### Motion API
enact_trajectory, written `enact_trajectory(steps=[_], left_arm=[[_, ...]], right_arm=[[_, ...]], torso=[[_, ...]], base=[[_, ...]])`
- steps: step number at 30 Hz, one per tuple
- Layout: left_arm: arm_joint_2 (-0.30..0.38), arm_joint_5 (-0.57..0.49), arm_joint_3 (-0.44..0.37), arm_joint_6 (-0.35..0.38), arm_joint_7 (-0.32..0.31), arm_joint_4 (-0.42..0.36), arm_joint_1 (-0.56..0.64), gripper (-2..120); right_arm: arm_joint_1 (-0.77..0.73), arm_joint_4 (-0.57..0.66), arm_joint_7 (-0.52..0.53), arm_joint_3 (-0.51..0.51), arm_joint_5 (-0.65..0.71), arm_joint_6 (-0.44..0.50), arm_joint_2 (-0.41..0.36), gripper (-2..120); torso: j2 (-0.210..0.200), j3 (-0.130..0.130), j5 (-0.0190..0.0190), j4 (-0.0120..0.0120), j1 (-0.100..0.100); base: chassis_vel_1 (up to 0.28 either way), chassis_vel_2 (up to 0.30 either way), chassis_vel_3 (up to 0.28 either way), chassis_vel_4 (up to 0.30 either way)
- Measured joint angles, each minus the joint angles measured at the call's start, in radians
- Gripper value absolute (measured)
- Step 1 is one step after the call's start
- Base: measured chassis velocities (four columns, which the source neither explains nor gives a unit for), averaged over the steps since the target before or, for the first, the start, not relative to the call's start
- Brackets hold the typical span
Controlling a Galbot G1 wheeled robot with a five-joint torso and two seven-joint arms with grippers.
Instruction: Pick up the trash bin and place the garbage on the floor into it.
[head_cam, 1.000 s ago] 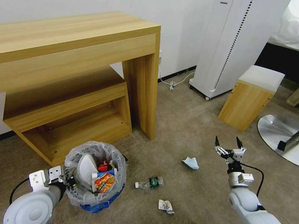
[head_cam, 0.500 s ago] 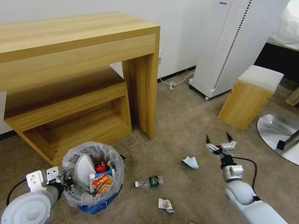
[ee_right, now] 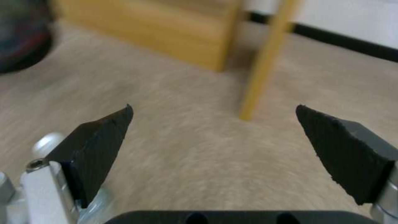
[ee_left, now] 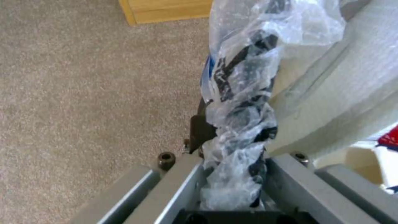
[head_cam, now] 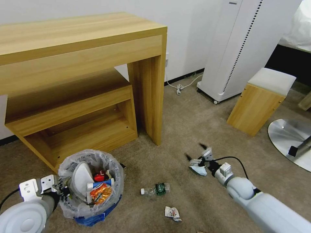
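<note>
The trash bin (head_cam: pixel 92 189) stood on the beige floor (head_cam: pixel 181 136) in front of the open wooden desk (head_cam: pixel 81 58), blue under its clear plastic liner, which bulged over the rim. Inside it lay a white slipper (head_cam: pixel 79 178), something red, and an orange-and-blue wrapper. The left gripper (head_cam: pixel 63 189) was at the bin's near-left edge — clamped on the rim, with the crumpled liner (ee_left: pixel 240 124) and black rim bunched between its fingers, as the left wrist view showed close up.

Out on the carpet the rest of the garbage lay scattered. A small clear bottle (head_cam: pixel 155 190) with a green label lay on its side just right of the bin. A crumpled red-and-white wrapper (head_cam: pixel 172 214) sat nearer the robot, apart from the bottle. Farther right, a pale blue-white tissue (head_cam: pixel 200 170) rested on the carpet.

The right gripper (head_cam: pixel 195 152) reached low over that tissue, its dark pointed fingers (ee_right: pixel 104 137) spread wide and holding nothing — the right wrist view showed bare carpet between them and the desk leg beyond. Whether its body touched the tissue I could not tell; it was right at the tissue's far edge.

Off to the right stood a wooden stool with a white cushion (head_cam: pixel 260 100) and a tall white appliance (head_cam: pixel 239 48) against the wall.
</note>
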Motion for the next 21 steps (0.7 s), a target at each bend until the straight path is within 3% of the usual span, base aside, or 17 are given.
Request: enact_trajectory(steps=[2,4,6,9,14,21], left_arm=[[-0.008,0.000,0.010,0.000,-0.002,0.014,-0.009,0],[-0.017,0.004,0.017,0.000,-0.002,0.022,-0.014,0],[-0.034,0.018,0.027,0.000,-0.002,0.036,-0.022,0],[-0.054,0.033,0.031,0.000,-0.001,0.046,-0.026,0],[-0.080,0.058,0.034,0.000,0.007,0.065,-0.032,0],[-0.088,0.071,0.041,0.000,0.016,0.082,-0.040,0]], right_arm=[[0.117,-0.031,-0.082,-0.115,0.000,-0.019,-0.030,100],[0.158,-0.049,-0.126,-0.163,-0.001,-0.024,-0.034,100],[0.224,-0.096,-0.222,-0.235,-0.018,-0.031,-0.012,100],[0.282,-0.149,-0.260,-0.316,-0.028,-0.041,0.028,100],[0.367,-0.250,-0.279,-0.447,-0.050,-0.041,0.120,100],[0.389,-0.286,-0.201,-0.501,-0.079,-0.098,0.199,100]], torso=[[0.000,0.000,-0.0016,0.0006,0.000],[0.000,0.000,-0.0016,0.0004,0.000],[0.000,0.000,-0.0005,0.0000,0.000],[0.000,0.000,-0.0007,0.0000,0.000],[0.000,0.000,-0.0007,0.0007,0.000],[0.000,0.000,-0.0008,0.0001,0.000]], base=[[0.000,0.000,0.000,0.000],[0.000,0.000,0.000,0.000],[0.000,0.000,0.000,0.000],[0.000,0.000,0.000,0.000],[0.000,0.000,0.000,0.000],[0.000,0.000,0.000,0.000]])
